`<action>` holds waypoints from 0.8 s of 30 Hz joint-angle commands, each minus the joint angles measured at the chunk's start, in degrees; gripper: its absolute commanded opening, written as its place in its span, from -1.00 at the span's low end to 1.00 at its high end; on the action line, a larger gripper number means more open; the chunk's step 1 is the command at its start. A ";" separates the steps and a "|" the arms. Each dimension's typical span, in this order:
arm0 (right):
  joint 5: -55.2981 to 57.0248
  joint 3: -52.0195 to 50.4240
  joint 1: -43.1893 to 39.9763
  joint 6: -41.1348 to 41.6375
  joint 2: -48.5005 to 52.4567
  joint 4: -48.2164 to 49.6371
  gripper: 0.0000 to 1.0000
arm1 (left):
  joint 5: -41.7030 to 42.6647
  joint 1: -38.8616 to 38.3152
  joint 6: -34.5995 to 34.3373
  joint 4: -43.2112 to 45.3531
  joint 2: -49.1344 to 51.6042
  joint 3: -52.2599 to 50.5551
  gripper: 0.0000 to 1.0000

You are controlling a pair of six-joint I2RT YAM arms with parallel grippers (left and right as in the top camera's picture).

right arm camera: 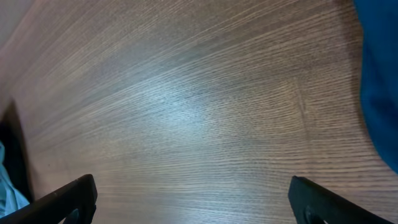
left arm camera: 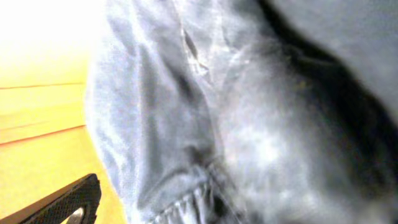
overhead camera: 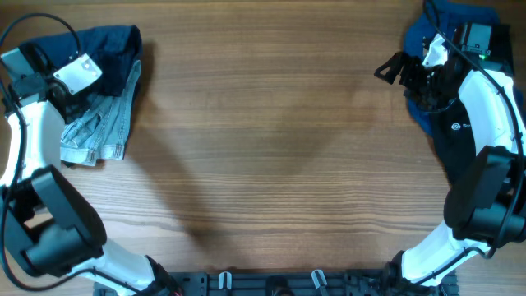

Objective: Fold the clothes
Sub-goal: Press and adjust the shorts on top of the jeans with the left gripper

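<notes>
A pile of clothes lies at the table's far left: light denim shorts [overhead camera: 103, 127] with a dark navy garment [overhead camera: 111, 45] on top behind them. My left gripper [overhead camera: 78, 97] is low over this pile. In the left wrist view the denim [left arm camera: 186, 112] fills most of the frame. One finger shows at the lower left, set wide, and the other is hidden by cloth, so the gripper [left arm camera: 199, 211] reads as open. My right gripper [overhead camera: 388, 70] is open and empty above bare wood [right arm camera: 199, 205]. A blue garment [overhead camera: 421, 37] lies just behind it and also shows in the right wrist view [right arm camera: 380, 93].
A dark garment [overhead camera: 444, 136] lies under the right arm near the table's right edge. The wooden table [overhead camera: 279, 156] stretches between the two piles. Black fixtures sit along the front edge [overhead camera: 271, 284].
</notes>
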 commanded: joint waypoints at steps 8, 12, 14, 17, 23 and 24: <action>-0.92 -0.07 0.15 2.34 0.22 -0.24 1.00 | 27.76 -3.45 -29.42 -15.50 -20.22 0.17 0.99; -0.92 -0.07 0.15 2.23 0.22 -1.62 1.00 | 55.34 -5.99 -47.01 -24.85 -19.98 0.17 1.00; -0.87 -0.07 0.15 2.05 0.22 -2.32 0.99 | 55.32 -8.00 -47.01 -26.56 -19.98 0.15 1.00; -0.90 -0.07 0.15 1.92 0.22 -2.56 0.99 | 35.08 -8.50 -66.71 -17.62 -19.74 0.17 1.00; -0.90 -0.07 0.15 1.73 0.22 -3.10 1.00 | 5.81 -8.39 -81.92 0.74 -11.52 0.15 0.99; -0.87 -0.07 0.15 1.70 0.22 -3.13 0.99 | 5.77 -8.39 -81.44 1.90 -9.42 0.17 1.00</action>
